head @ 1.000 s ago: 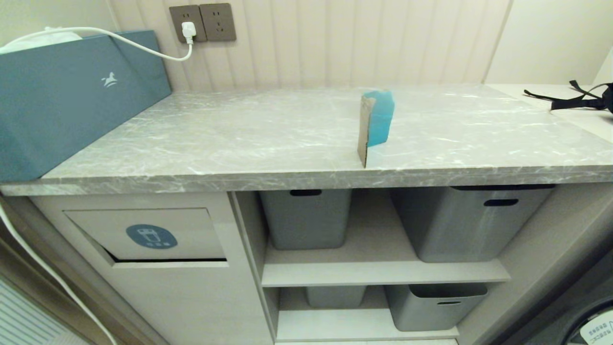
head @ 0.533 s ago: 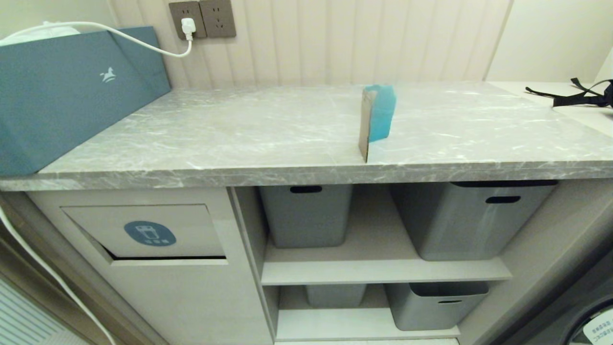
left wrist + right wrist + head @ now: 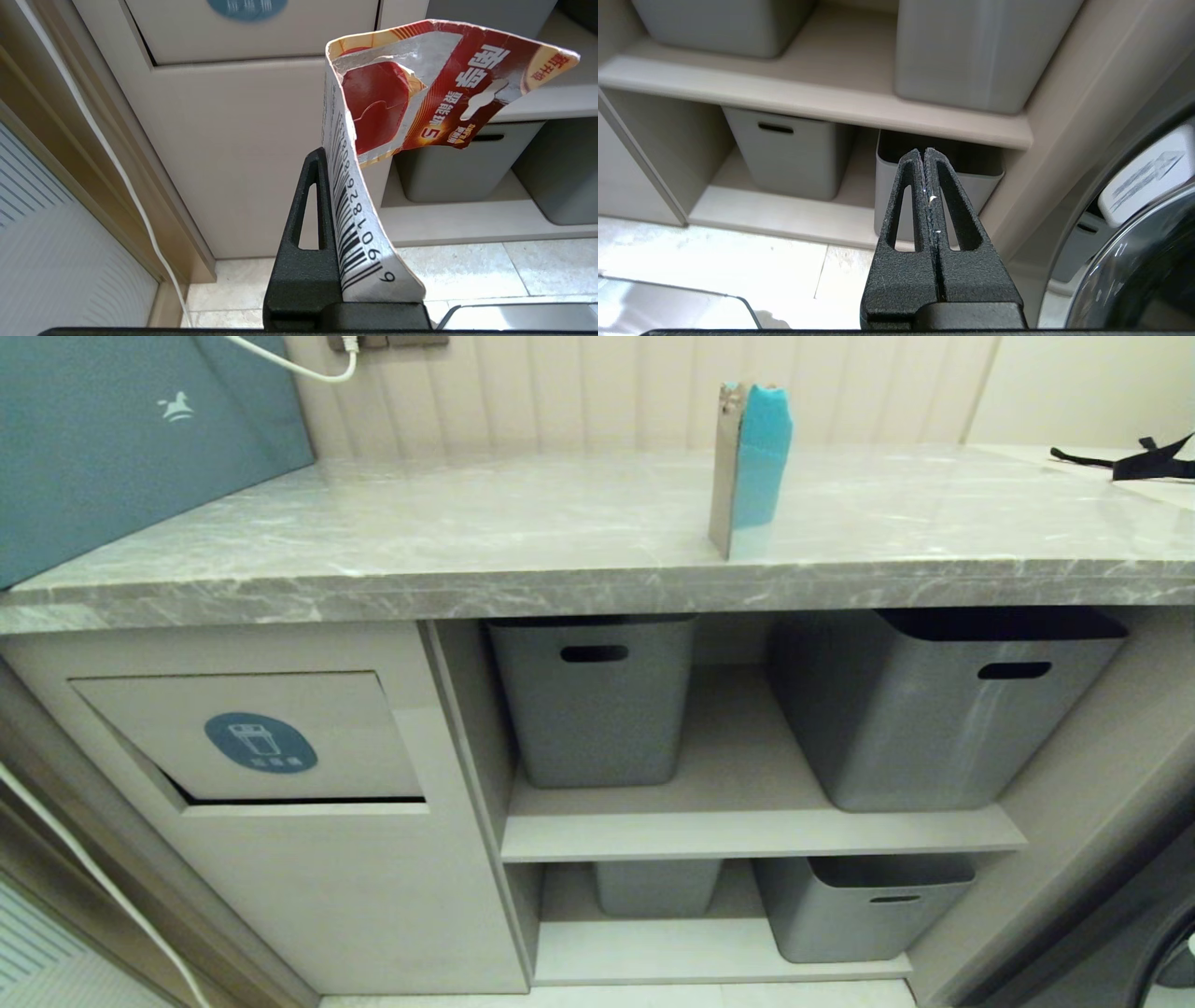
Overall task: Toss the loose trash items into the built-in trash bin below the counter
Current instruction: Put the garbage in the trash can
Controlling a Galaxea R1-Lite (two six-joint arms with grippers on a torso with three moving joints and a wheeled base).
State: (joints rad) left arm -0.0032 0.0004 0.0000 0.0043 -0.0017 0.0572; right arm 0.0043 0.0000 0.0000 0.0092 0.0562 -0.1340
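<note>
Folded teal-and-brown cardboard piece (image 3: 750, 467) standing upright on the long grey marble-patterned bench (image 3: 485, 537), near its front edge, right of centre. Large blue-grey box (image 3: 121, 439) at the bench's left end, against the wall. Below the bench: beige built-in trash bin with tilting flap (image 3: 247, 737) at left; four grey plastic storage bins (image 3: 597, 709) on two shelves to its right.

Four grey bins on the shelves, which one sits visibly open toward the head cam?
The upper right storage bin: it is the largest and tilts, so its dark open mouth shows. The upper left bin and lower left bin show only fronts; the lower right bin shows just a sliver.
</note>
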